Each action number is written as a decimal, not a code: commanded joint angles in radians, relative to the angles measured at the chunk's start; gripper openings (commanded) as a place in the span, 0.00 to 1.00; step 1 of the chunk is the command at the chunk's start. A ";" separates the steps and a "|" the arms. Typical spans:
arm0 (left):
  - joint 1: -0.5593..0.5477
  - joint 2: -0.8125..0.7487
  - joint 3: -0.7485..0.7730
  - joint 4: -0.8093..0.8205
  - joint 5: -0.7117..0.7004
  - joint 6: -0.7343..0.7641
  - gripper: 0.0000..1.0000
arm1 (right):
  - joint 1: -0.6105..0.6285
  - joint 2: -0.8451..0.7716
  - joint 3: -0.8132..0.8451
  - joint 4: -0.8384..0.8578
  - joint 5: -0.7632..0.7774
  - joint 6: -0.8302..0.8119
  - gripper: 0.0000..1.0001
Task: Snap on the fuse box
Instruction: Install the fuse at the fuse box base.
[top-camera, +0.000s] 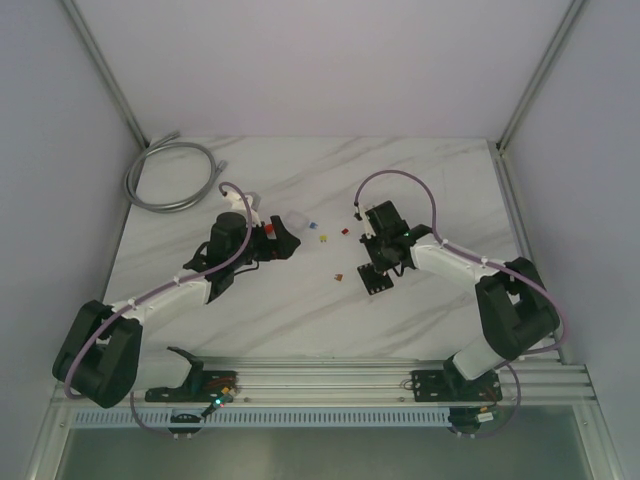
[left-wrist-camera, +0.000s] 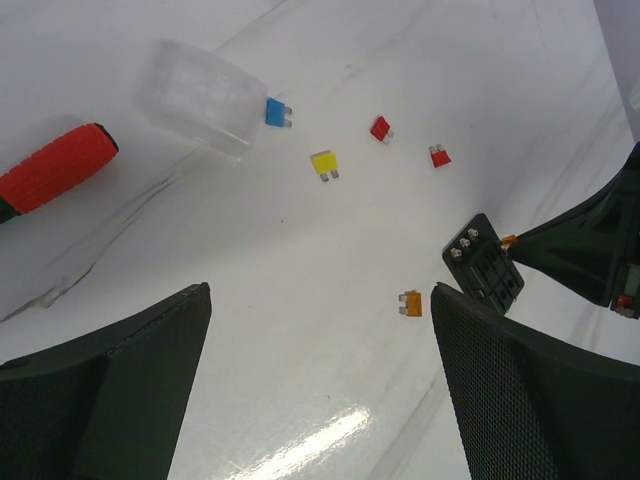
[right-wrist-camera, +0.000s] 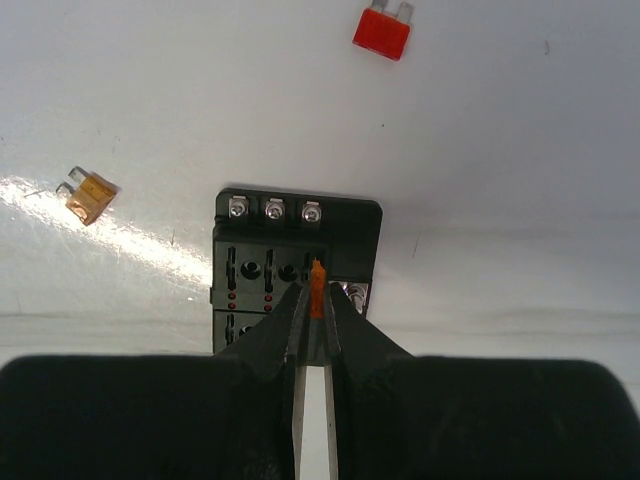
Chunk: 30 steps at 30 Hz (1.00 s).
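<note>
Orange fuse (right-wrist-camera: 317, 288), fuse box (right-wrist-camera: 262, 238) (markings illegible).

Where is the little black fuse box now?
In the overhead view the fuse box lies on the table right of centre, beneath the right tool, a loose amber fuse to its left.

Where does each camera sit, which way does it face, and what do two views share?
Top external: above and behind, looking down on white marble table; both arms whole.
Left wrist: faces across the table at loose fuses; open left gripper below.
Right wrist: faces down on the small flat black square plastic fuse box; right gripper shut on an orange fuse.
Shared: both wrist views show the fuse box.
</note>
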 joint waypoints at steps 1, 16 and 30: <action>0.004 0.007 0.027 -0.005 -0.013 -0.009 1.00 | 0.007 0.012 -0.017 0.011 0.019 0.018 0.00; 0.005 0.005 0.028 -0.006 -0.007 -0.012 1.00 | 0.016 -0.053 -0.009 -0.002 0.032 0.019 0.00; 0.004 0.008 0.029 -0.005 0.003 -0.013 1.00 | 0.015 -0.001 -0.013 0.009 -0.002 0.014 0.00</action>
